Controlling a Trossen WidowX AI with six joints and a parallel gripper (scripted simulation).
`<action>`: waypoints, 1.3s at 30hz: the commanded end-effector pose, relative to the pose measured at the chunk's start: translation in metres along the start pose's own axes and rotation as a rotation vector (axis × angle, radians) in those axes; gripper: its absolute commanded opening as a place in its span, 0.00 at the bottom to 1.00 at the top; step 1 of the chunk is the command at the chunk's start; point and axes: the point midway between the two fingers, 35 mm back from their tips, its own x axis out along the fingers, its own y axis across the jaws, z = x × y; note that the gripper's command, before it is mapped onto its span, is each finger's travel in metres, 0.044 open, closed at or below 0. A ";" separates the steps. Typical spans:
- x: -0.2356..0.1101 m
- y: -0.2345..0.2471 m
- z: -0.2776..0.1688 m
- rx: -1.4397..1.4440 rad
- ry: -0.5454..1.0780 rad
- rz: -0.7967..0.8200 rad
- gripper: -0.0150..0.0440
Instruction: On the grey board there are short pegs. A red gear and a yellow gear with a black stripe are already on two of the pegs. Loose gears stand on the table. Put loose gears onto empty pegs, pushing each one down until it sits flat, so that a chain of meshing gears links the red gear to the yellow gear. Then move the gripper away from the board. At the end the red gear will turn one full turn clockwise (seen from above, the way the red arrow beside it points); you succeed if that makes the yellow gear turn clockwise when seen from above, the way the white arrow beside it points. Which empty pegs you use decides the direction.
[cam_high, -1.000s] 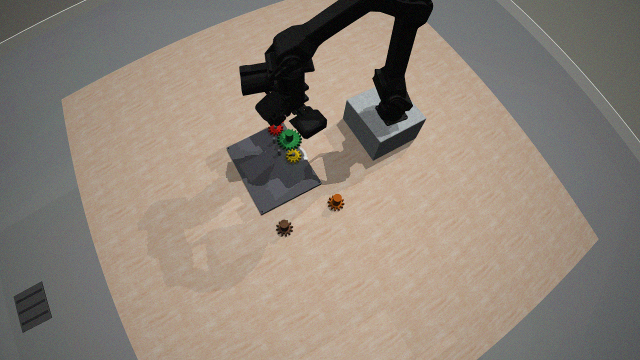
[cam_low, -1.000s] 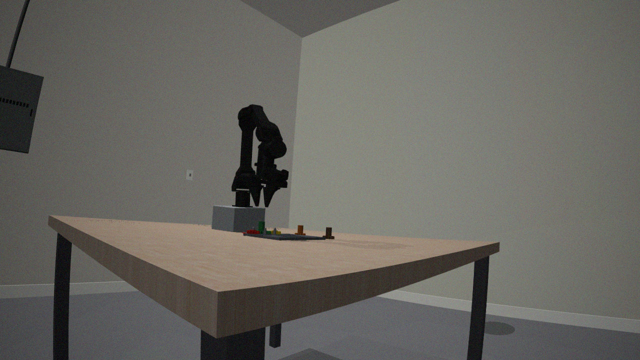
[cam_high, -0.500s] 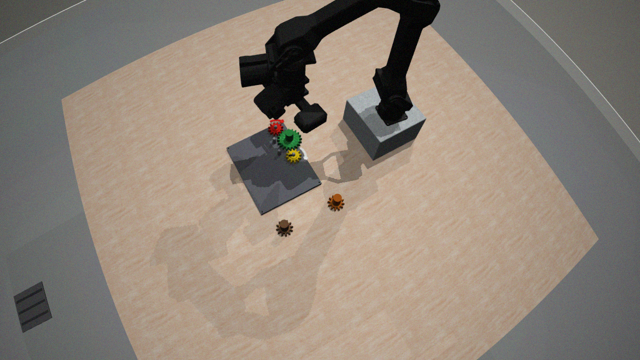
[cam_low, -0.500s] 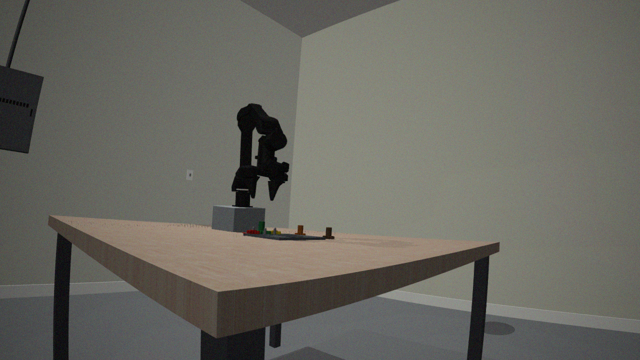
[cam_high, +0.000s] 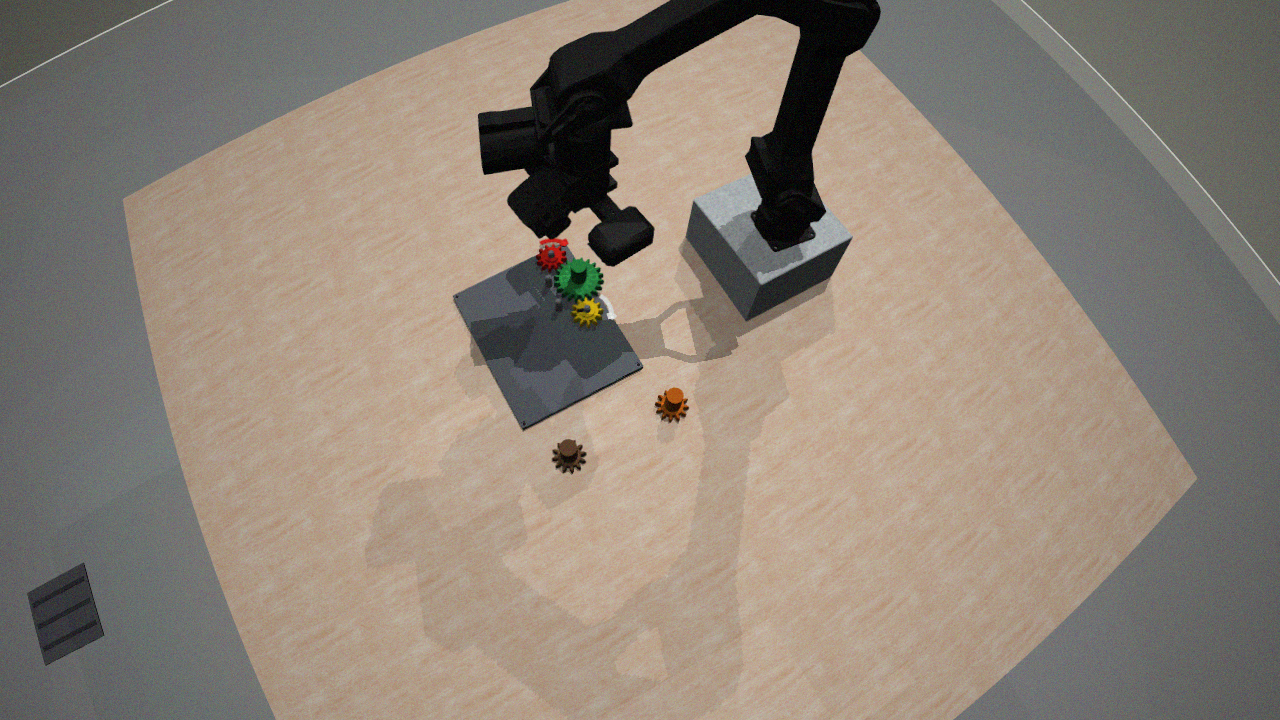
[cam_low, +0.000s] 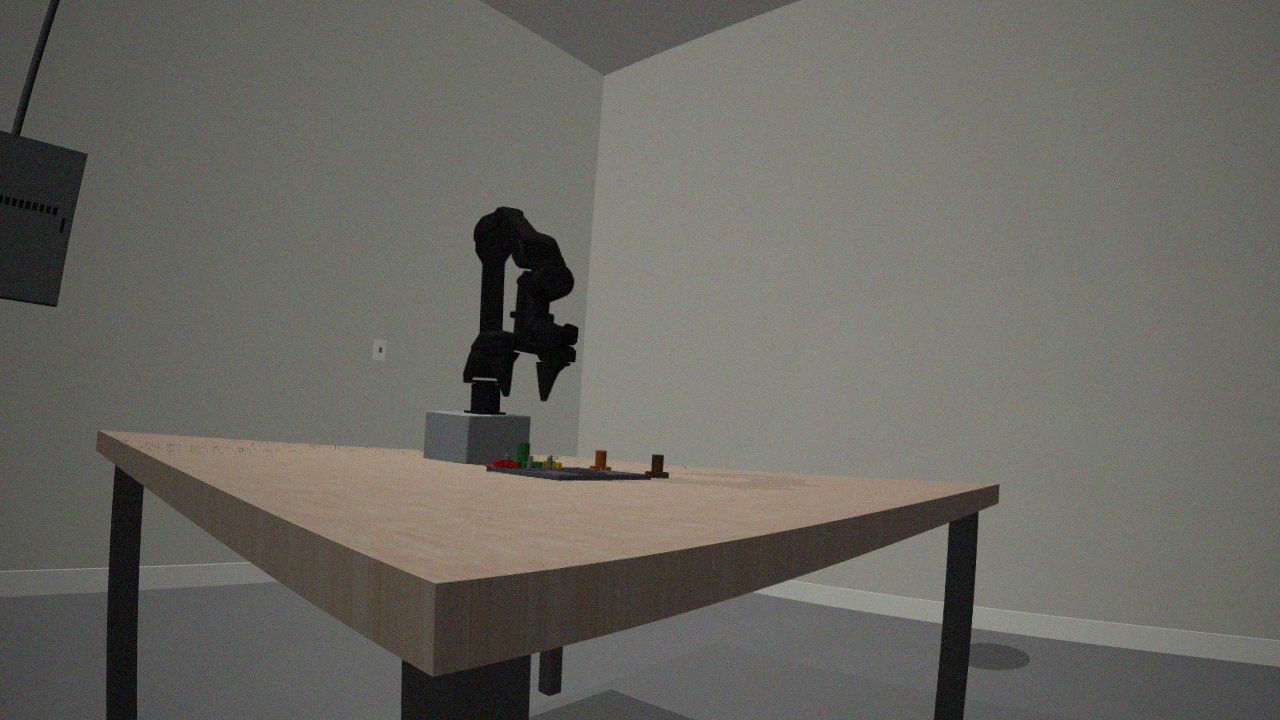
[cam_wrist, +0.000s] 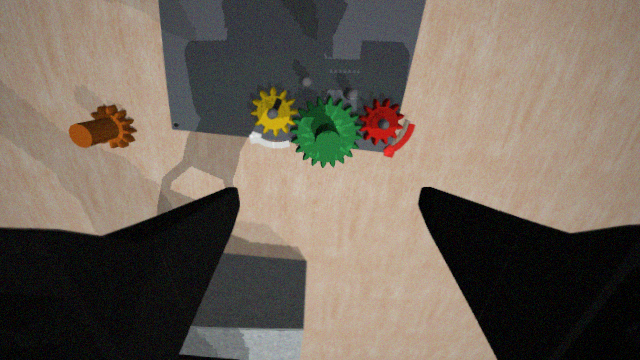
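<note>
From here the pincer (cam_high: 580, 223) (cam_low: 525, 395) (cam_wrist: 330, 196) hangs wide open, holding nothing, above the worktop (cam_high: 850, 447) (cam_low: 447, 528) (cam_wrist: 500, 125). The green gear (cam_high: 590, 284) (cam_low: 523, 452) (cam_wrist: 345, 130) sits between the red gear (cam_high: 547, 259) (cam_low: 505, 464) (cam_wrist: 370, 122) and yellow gear (cam_high: 587, 318) (cam_low: 556, 465) (cam_wrist: 265, 120), seemingly meshed. Best to retreat straight up, touching nothing. I count five gears, two of them loose, and two empty pegs (cam_high: 558, 305) (cam_low: 529, 462) (cam_wrist: 307, 81).

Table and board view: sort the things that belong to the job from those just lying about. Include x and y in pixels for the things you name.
Job:
- grey board (cam_high: 537, 398) (cam_low: 581, 477) (cam_wrist: 210, 75)
- red gear (cam_high: 544, 260) (cam_low: 507, 463) (cam_wrist: 375, 129)
- green gear (cam_high: 577, 288) (cam_low: 523, 454) (cam_wrist: 327, 142), meshing with both
- yellow gear (cam_high: 590, 319) (cam_low: 556, 465) (cam_wrist: 283, 120)
- claw (cam_high: 580, 239) (cam_low: 525, 396) (cam_wrist: 330, 196), open

Lying about:
- orange gear (cam_high: 673, 400) (cam_low: 600, 460) (cam_wrist: 102, 131), likely spare
- brown gear (cam_high: 568, 452) (cam_low: 657, 465), likely spare
</note>
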 end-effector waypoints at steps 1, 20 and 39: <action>-0.001 0.000 0.000 0.006 -0.001 0.000 1.00; -0.001 0.003 0.003 0.004 -0.001 0.000 1.00; -0.035 0.223 0.047 -0.022 -0.006 0.019 1.00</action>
